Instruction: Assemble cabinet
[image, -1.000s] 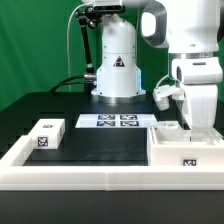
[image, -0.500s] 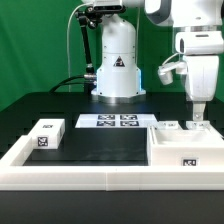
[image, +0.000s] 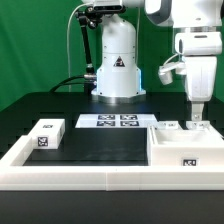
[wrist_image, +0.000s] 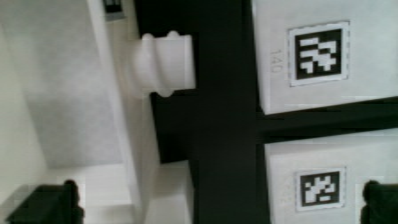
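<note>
The large white cabinet shell lies at the exterior view's right, with a tag on its front face and two tagged white blocks just behind it. One small white tagged drawer block lies at the left; the other blocks are behind the shell. My gripper hangs just above the shell's top, near a knob. In the wrist view my gripper is open and empty, with its dark fingertips far apart. A round white knob on the shell shows there.
The marker board lies mid-table in front of the robot base; its tagged squares show in the exterior view. A long low white border rail runs along the front and left.
My gripper has risen from low on the cabinet shell to just above it. It has held still for the last half second. The parts have not moved.
</note>
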